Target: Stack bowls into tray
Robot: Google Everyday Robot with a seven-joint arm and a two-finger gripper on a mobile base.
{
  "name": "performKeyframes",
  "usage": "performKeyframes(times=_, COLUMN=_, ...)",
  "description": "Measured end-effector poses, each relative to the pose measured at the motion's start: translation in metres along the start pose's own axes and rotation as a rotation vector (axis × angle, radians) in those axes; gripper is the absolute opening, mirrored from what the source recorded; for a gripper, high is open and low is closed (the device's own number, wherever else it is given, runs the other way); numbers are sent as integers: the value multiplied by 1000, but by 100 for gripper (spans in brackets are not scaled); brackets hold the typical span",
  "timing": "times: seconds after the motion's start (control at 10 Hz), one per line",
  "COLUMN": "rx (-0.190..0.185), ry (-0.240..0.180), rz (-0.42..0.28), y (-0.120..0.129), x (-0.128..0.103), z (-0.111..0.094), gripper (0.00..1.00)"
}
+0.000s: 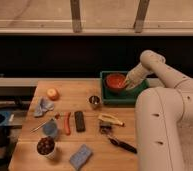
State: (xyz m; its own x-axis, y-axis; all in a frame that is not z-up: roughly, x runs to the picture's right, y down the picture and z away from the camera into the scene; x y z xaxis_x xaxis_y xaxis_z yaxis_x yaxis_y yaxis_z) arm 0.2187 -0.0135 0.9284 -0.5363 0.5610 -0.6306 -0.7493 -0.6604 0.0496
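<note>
Fingers (126,85) are opening at the right rim of the glossy orange-red round bowl (114,80). So the two-finger gripper (128,83) is letting go of it, reaching in over the back right corner of the tabletop.

Biggest first. The pale wooden table (95,136) is flat and matte, so nothing is going to roll around much. The green rectangular plastic tray (115,98) sits at the back right corner, with raised walls and plenty of width for a bowl. The orange bowl is inside it, toward the left end, and I can't tell if it's fully seated on the floor. What I take to be the second one, a bluish-purple round bowl (50,128), is well apart, near the left edge. Just beside the tray's front left corner is a small shiny metal cup (94,101).

My worries are these:
- That glazed-looking rim is slick, so a rim pinch could slip or let the bowl tip on release.
- If the bowl lands crooked against the tray wall, the second one won't nest in it.
- Pulling out sideways could drag the light plastic tray or knock the metal cup.
</note>
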Motion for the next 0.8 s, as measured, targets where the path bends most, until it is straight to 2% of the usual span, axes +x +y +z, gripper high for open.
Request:
performKeyframes(times=0.1, rx=0, ry=6, rz=1, y=0, x=3, z=3, gripper=79)
performKeyframes(times=0.4, rx=-17, ry=17, rz=-1, y=0, x=7, z=4, gripper=80)
performKeyframes(times=0.8, rx=-18, ry=18, rz=-3, y=1, x=7, z=4, gripper=80)
